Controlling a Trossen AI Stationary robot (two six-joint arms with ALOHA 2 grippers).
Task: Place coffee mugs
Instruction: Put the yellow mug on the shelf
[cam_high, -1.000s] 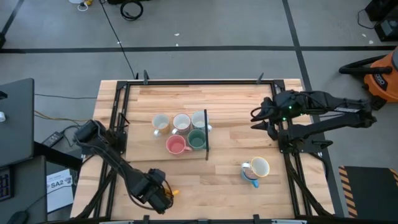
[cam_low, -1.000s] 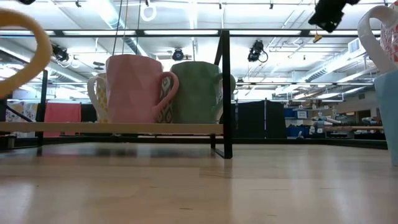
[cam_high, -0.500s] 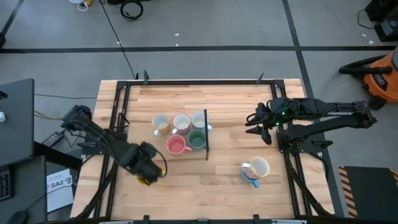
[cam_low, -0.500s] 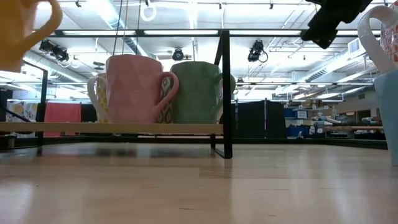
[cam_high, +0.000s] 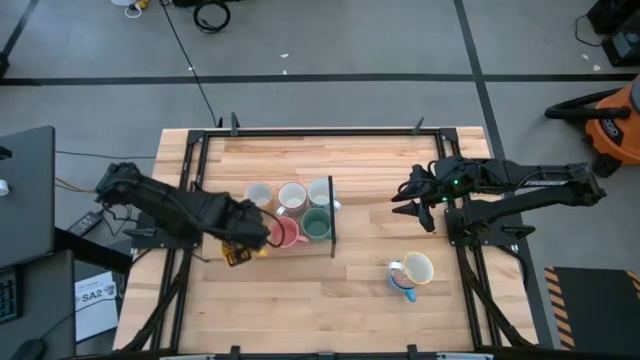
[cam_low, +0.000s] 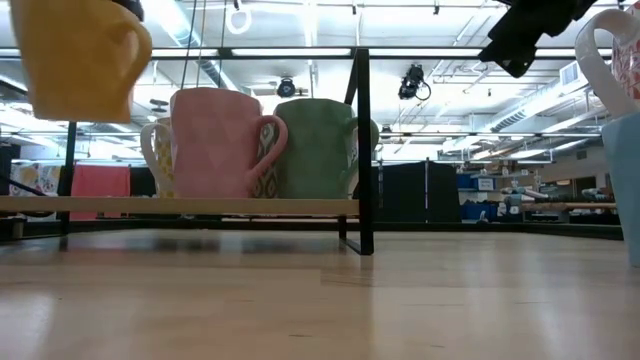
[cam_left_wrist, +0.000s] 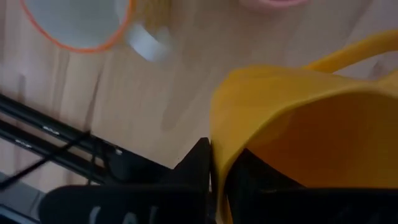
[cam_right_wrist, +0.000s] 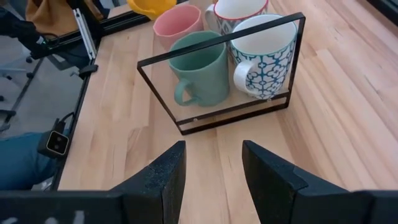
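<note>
My left gripper (cam_high: 243, 243) is shut on a yellow mug (cam_low: 75, 55), which hangs in the air over the left front part of the black wire rack (cam_high: 331, 215). The rack holds a pink mug (cam_high: 282, 234), a teal-green mug (cam_high: 316, 225), a cream mug (cam_high: 258, 196) and two white patterned mugs (cam_high: 292, 198), all standing on its wooden base. My right gripper (cam_high: 412, 199) hovers open to the right of the rack and faces it (cam_right_wrist: 211, 174). A cream mug (cam_high: 417, 268) and a blue mug (cam_high: 400, 283) sit on the table near the right edge. My left gripper holds the yellow mug by its rim wall (cam_left_wrist: 217, 143), one finger (cam_left_wrist: 198, 167) outside and the other inside the cup. It comes from above. The mug is lifted clear of the table and upright, with its handle (cam_low: 133, 48) pointing toward the rack's right end.
A black frame (cam_high: 195, 170) runs along the table's left, far and right edges. Bare wood lies between the rack and the two loose mugs and along the near edge. An orange vacuum (cam_high: 610, 120) stands on the floor beyond the right edge.
My left gripper has carried the yellow mug from the table's near edge up and toward the far edge, arriving beside the rack's pink mug. The mug has risen clear and stayed upright. My right gripper has shifted a little toward the rack.
</note>
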